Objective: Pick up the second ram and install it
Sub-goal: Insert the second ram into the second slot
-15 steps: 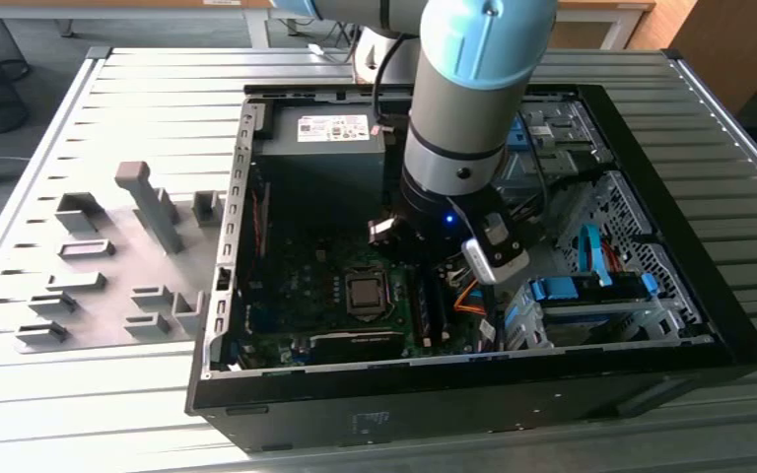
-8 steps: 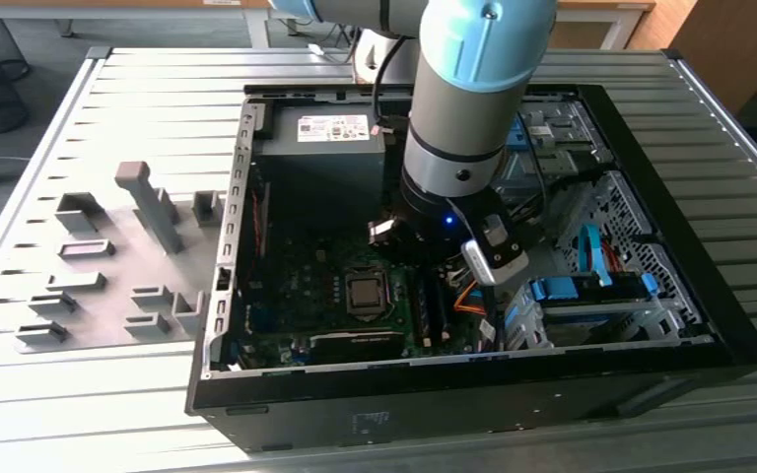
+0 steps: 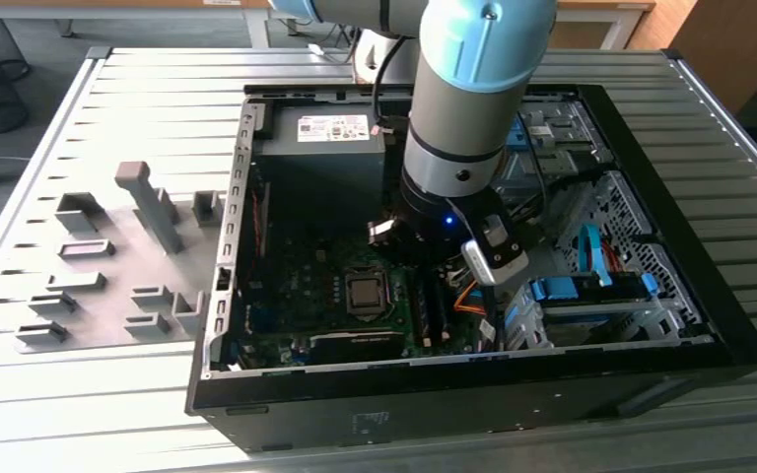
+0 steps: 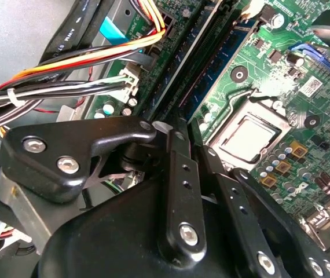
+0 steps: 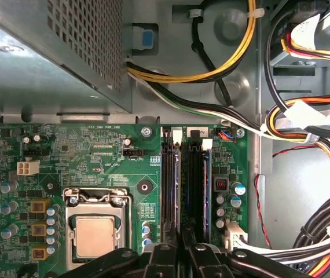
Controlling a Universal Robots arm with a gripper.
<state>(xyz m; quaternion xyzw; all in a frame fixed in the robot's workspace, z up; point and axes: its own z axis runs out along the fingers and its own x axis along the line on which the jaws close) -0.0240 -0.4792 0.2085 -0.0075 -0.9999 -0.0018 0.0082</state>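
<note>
The second ram [image 5: 176,185] is a thin blue-green stick standing on edge in the black motherboard slot nearest the processor. It also appears in the second wrist view [image 4: 222,62]. My gripper [image 5: 182,250] sits over one end of it, its black fingers [image 5: 162,255] drawn close on either side of the stick. The second wrist view has the gripper [image 4: 182,124] tip right at the slot's end. Another stick [image 5: 207,185] stands two slots away, towards the case wall. In the exterior view the arm's wrist [image 3: 455,187] reaches down into the open computer case [image 3: 694,345].
The processor socket [image 5: 95,231] lies beside the slots. Cable bundles [image 5: 321,133] crowd the far side, and the metal power supply box [image 5: 49,52] rises past the slots' far end. Grey fixture blocks [image 3: 142,246] stand on the slatted table at the exterior view's left.
</note>
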